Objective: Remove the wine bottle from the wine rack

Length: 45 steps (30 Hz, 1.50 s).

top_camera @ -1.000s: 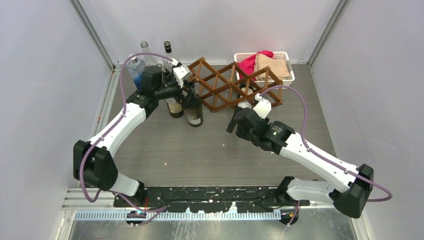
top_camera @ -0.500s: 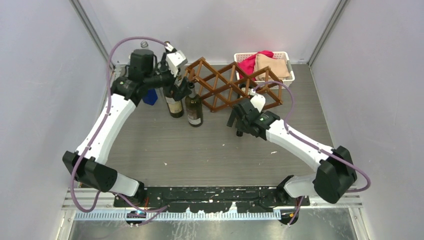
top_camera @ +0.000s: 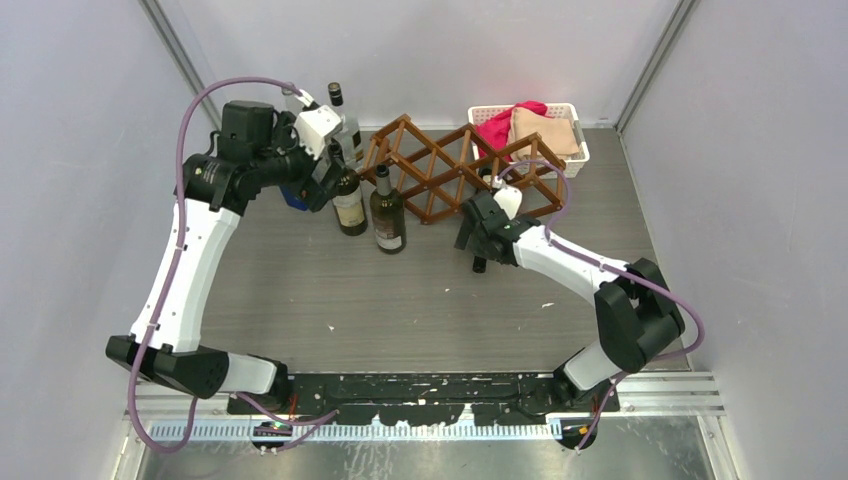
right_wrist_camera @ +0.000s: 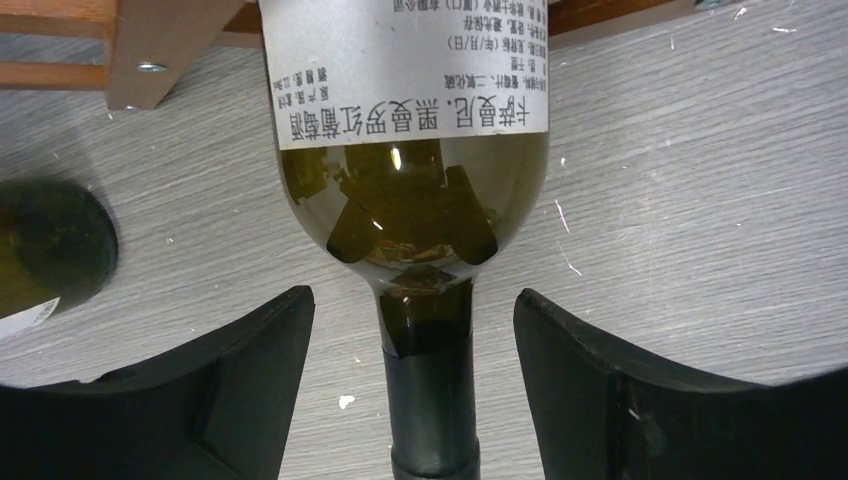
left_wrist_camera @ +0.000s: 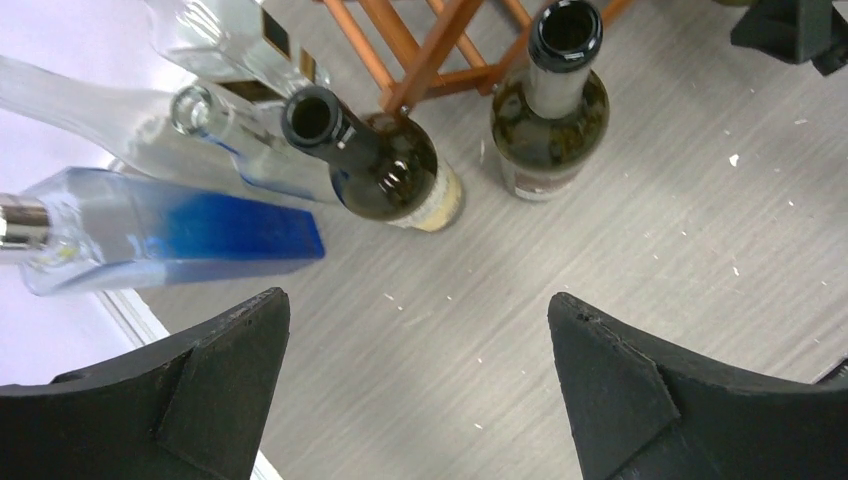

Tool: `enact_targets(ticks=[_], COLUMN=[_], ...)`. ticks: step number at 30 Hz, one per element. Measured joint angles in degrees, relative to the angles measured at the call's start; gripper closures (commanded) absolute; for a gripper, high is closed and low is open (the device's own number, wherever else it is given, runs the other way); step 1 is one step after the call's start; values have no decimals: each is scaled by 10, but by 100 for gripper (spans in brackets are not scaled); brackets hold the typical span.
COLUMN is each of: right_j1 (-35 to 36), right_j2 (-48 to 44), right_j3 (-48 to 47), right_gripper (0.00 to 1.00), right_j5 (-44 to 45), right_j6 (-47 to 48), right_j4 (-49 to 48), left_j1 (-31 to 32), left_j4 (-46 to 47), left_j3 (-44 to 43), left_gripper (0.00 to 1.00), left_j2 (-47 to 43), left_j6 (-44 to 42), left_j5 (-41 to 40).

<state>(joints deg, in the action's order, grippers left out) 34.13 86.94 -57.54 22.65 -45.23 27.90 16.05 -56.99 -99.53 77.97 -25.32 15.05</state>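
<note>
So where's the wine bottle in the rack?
Right wrist view: the wine bottle lies in the wine rack, toward its right end, neck sticking out between the open fingers of the right gripper.

At the far right corner of the grey table (top_camera: 400, 300) we see a white basket (top_camera: 583, 148) holding a red cloth (top_camera: 497, 126) and a tan cloth (top_camera: 545, 130). Toward the far left, an uncapped dark bottle (top_camera: 349, 205) stands upright with a second dark bottle (top_camera: 388, 215) just beside it. Behind them we make out a black-capped clear bottle (top_camera: 345, 118) and a blue-tinted bottle (left_wrist_camera: 180, 230).
</note>
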Motion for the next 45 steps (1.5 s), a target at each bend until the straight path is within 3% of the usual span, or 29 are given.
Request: enact_targets(ticks=[15,19,23,30,40,45], right_j1=[0,0,1,6,26,68], right_j2=[-10,-10,-11,-54,-92,-125], right_j3=[49,49,51,94,108,116], right_gripper=[33,50,77,99,99,99], right_j5=[22,25,27,27,40,73], right_j6=[0,1,7,6,2,3], right_j4=[-64,-75,-86,-109,-101,-80], left_j1=[-4,-4,-4,-4,-4,-4], left_j4=[-55,-54,-54,-52,-40,-33], left_j3=[1,22,35,55,72,79], left_gripper=[0,0,0,0,0,1], left_j2=[0,-13,-20,-26,-32,-33], left_j6=[41,46,54,56,57,57], left_j5=[14,19,26,38,45,48])
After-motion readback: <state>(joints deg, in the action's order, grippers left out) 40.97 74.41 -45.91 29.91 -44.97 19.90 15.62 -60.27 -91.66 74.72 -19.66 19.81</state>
